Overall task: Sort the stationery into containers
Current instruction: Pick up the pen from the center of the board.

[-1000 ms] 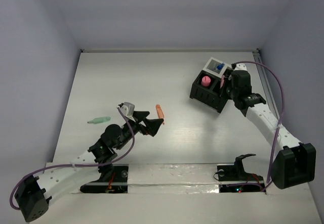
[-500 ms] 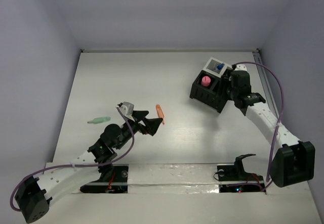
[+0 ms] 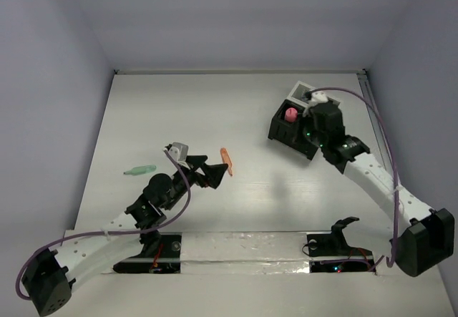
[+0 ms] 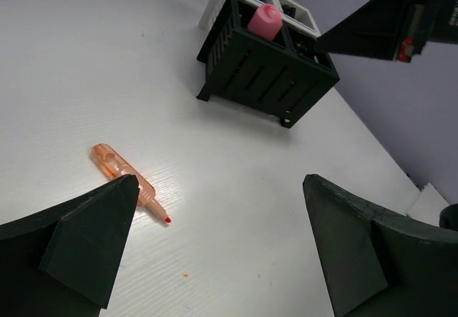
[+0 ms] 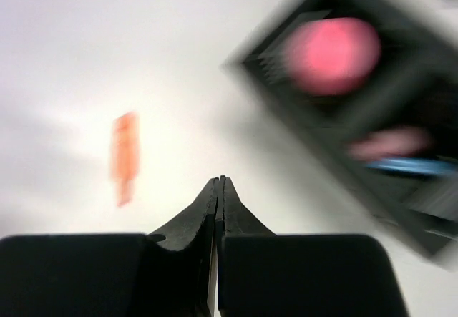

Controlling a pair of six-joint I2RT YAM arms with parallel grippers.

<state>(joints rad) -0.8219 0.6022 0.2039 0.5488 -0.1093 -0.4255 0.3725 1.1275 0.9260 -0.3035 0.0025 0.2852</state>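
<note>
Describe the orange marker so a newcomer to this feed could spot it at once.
Start at the black divided box, far right on the table, then look toward the middle: the orange marker lies flat, just ahead of the open left gripper. It's the only orange piece; the green marker lies farther left.

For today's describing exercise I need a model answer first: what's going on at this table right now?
Pens are being sorted into boxes, and the job is partway through. The left tool, open, hovers close to an orange marker lying on the table, not touching it. The right tool is shut and empty near the black box, which already holds a pink piece. A green marker lies apart, on the left of the table.
</note>
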